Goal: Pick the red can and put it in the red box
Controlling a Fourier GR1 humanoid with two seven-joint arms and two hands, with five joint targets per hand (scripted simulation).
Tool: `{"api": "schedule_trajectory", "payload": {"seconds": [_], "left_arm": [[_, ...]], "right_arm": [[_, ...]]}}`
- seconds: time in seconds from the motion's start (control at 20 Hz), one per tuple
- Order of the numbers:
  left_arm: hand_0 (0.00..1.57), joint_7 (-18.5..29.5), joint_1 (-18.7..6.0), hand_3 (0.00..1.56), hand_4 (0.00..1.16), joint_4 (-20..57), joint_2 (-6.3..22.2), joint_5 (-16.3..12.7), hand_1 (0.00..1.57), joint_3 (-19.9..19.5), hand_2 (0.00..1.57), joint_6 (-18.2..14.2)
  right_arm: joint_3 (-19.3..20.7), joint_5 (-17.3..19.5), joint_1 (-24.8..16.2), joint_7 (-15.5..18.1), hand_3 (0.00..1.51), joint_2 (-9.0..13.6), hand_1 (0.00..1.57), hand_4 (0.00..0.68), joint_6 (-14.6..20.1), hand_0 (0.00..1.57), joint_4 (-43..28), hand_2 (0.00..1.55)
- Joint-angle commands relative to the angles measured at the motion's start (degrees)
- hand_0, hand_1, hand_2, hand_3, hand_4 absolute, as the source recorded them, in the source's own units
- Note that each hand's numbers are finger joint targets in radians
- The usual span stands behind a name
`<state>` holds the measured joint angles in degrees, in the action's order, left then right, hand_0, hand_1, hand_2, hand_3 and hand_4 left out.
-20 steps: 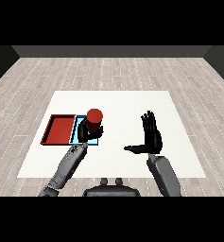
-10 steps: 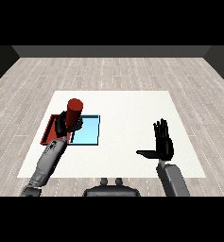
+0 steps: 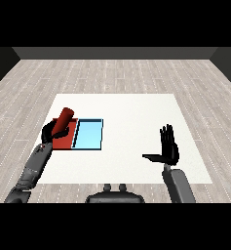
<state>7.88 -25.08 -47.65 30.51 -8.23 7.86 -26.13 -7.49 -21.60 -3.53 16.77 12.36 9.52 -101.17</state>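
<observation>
The red can [image 3: 64,120] is tilted, its top leaning to the right, and hangs over the red tray [image 3: 68,140] at the left of the table. My left hand [image 3: 50,132] is curled round the can's lower part and hides part of the tray. My right hand [image 3: 167,148] is held up above the right side of the table, fingers straight and thumb pointing left, with nothing in it.
The light blue tray [image 3: 89,135] lies right beside the red tray, on its right. The white table [image 3: 136,117] stretches between the trays and my right hand. A grey wooden floor surrounds the table.
My left hand has carried the can further left, from over the trays' shared edge to over the red tray, and the can has tilted more. My right hand stayed almost still.
</observation>
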Motion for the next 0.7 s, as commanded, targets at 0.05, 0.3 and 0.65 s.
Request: {"api": "schedule_trajectory", "payload": {"seconds": [0.05,0.3,0.65], "left_arm": [[1.51,-5.9,-6.6,1.36,0.97,17.6,2.2,3.6,1.51,0.3,1.43,1.7],[0.0,-4.6,-9.4,0.0,0.72,31.1,0.6,6.1,0.0,0.8,0.0,4.4],[0.0,-2.2,-13.1,0.0,0.56,39.9,-2.2,9.4,0.0,3.1,0.0,12.2]], "right_arm": [[-0.7,0.8,4.5,2.0,0.0,-2.5,0.0,0.0,-0.2,0.0,6.1,0.0],[0.7,1.9,5.9,2.3,0.0,-1.5,0.0,0.0,-0.3,0.0,9.7,0.0],[2.2,1.8,10.0,2.8,0.0,-2.7,0.0,0.0,0.6,0.0,11.9,0.0]]}}
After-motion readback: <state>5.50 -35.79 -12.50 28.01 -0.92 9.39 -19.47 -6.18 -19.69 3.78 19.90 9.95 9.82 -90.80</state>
